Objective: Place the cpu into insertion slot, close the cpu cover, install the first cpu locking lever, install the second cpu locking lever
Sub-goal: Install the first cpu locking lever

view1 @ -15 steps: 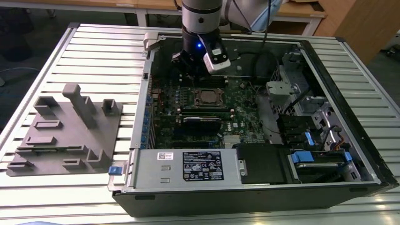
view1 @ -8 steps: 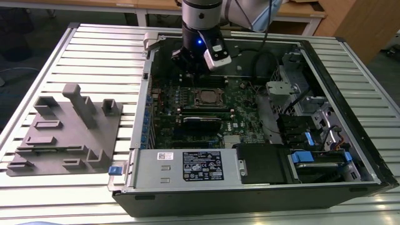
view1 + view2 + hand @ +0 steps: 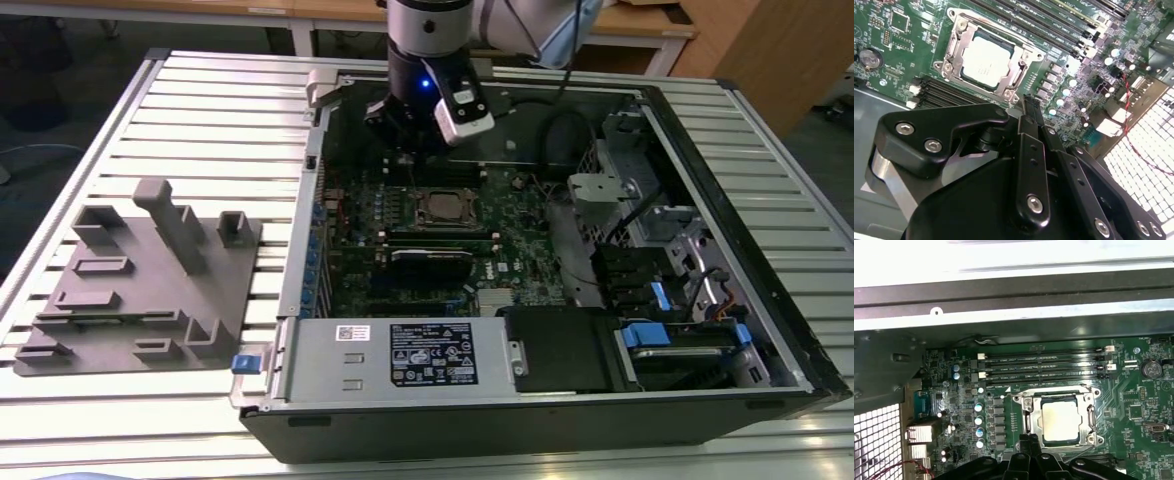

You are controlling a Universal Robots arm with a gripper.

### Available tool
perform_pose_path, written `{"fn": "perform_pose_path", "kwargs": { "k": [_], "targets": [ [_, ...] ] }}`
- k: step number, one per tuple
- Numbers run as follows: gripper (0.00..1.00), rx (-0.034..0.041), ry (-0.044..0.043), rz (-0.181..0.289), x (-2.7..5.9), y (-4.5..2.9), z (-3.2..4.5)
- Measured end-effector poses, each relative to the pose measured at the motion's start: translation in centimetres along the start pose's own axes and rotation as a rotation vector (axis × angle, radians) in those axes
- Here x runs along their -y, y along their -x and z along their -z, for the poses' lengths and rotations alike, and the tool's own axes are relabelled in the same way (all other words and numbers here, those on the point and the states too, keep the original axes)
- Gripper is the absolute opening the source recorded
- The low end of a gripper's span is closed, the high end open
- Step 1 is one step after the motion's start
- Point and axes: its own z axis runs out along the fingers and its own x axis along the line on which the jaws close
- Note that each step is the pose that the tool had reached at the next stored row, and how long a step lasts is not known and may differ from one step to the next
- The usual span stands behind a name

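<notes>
The cpu [image 3: 986,62] lies flat in the insertion slot [image 3: 952,14] on the green motherboard, its dull silvery top showing. The cpu cover [image 3: 956,47] lies down around it as a silvery frame, with thin metal levers along its sides. In the first wrist view the cpu [image 3: 1061,422] shows inside the cover [image 3: 1029,412]. My gripper [image 3: 1029,102] hangs above the board beside the socket's edge, shut with nothing between its fingers. In the exterior view the gripper [image 3: 407,152] is just behind the socket [image 3: 447,208], toward the case's back wall.
Long black memory slots [image 3: 1046,367] run beside the socket. The open computer case has metal walls [image 3: 300,230], a power supply [image 3: 400,352] in front, and drive bays and cables [image 3: 667,260] at the exterior view's right. A grey fixture [image 3: 134,280] sits outside at its left.
</notes>
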Motion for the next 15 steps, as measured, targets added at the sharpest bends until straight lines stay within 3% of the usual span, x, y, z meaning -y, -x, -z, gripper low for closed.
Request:
{"fn": "perform_pose_path", "kwargs": {
  "k": [7, 13, 14, 15],
  "targets": [
    [0.11, 0.0041, 0.0003, 0.000, 0.10, -1.17, -0.02],
    [0.11, 0.0045, 0.0003, 0.000, 0.13, -1.65, -0.02],
    [0.11, 0.0043, 0.0015, 0.000, 0.15, -1.69, -0.02],
    [0.11, 0.0038, 0.0082, 0.000, 0.15, -1.73, -0.02]
  ]
}}
